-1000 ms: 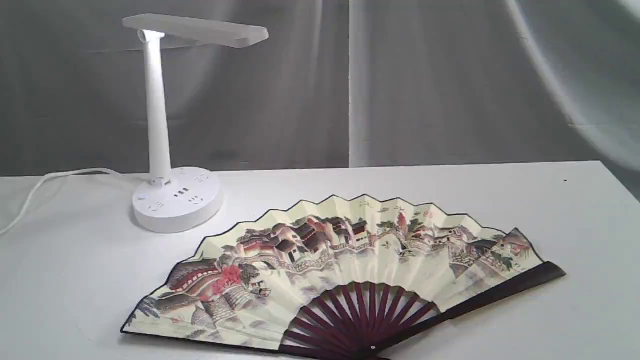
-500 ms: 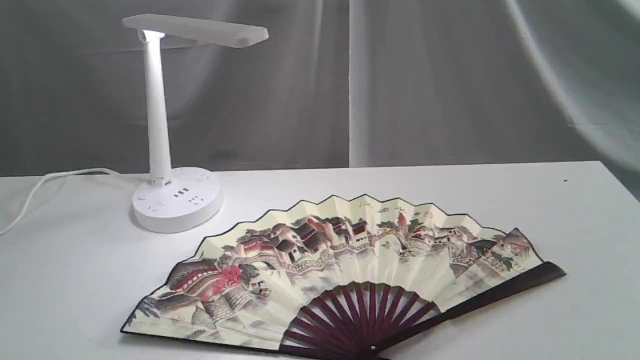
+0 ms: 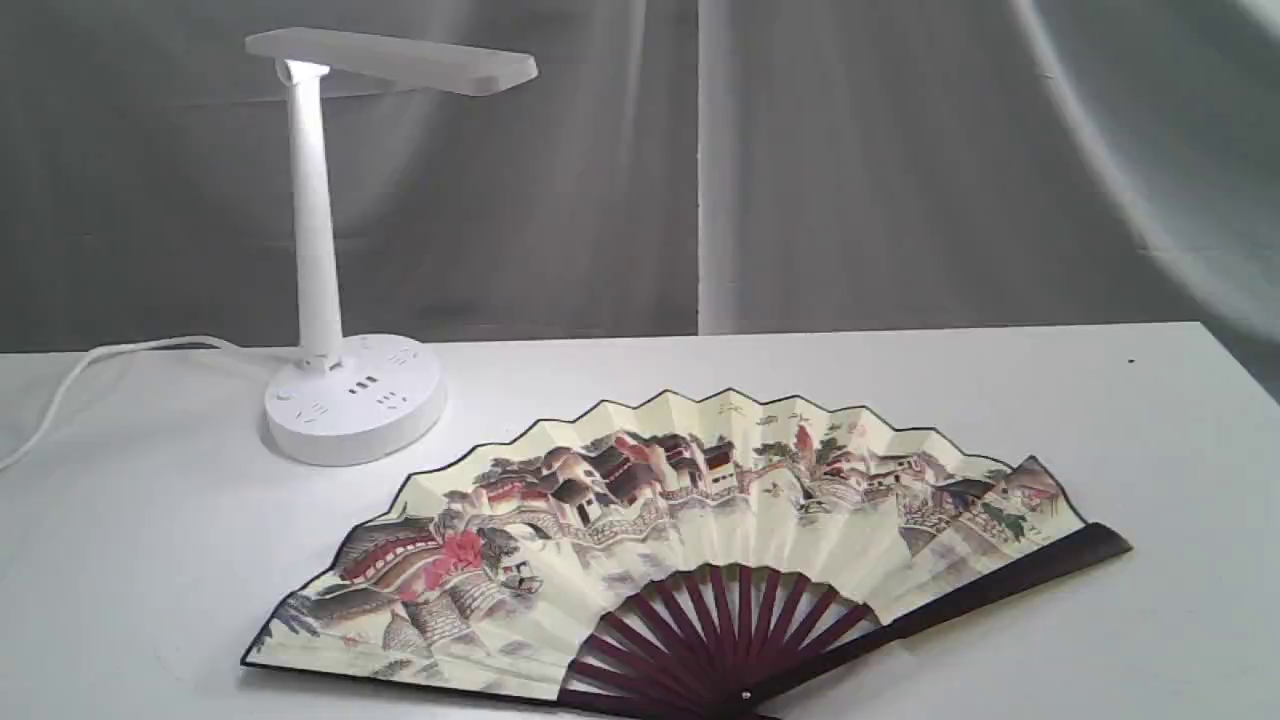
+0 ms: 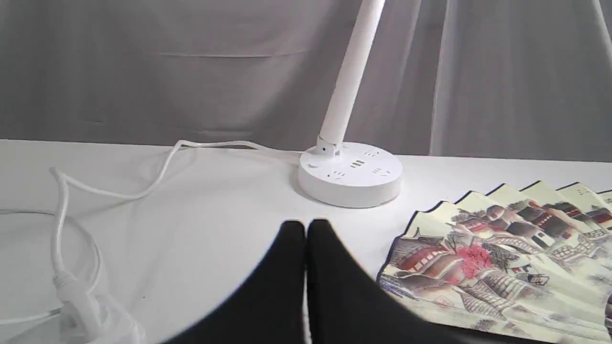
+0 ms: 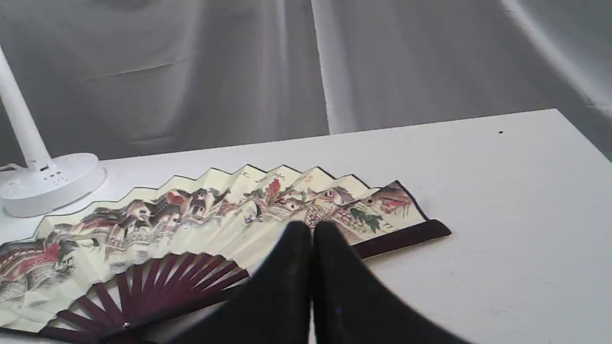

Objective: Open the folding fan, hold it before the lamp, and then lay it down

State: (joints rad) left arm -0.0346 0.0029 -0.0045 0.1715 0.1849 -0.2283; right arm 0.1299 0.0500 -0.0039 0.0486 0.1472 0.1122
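The folding fan (image 3: pixel 680 540) lies spread open and flat on the white table (image 3: pixel 1000 390), its painted cream leaf facing up and its maroon ribs toward the front edge. The white lamp (image 3: pixel 330 250) stands upright behind the fan's left end, apart from it. Neither gripper shows in the exterior view. In the left wrist view my left gripper (image 4: pixel 306 228) is shut and empty, hovering off the fan's (image 4: pixel 502 253) left end, short of the lamp base (image 4: pixel 351 174). In the right wrist view my right gripper (image 5: pixel 311 229) is shut and empty in front of the fan's (image 5: pixel 201 210) right half.
The lamp's white cord (image 4: pixel 119 191) loops over the table's left side and ends in a plug (image 4: pixel 79 301). A grey curtain (image 3: pixel 850 170) hangs close behind the table. Bare tabletop stretches to the right of the fan (image 5: pixel 502 200).
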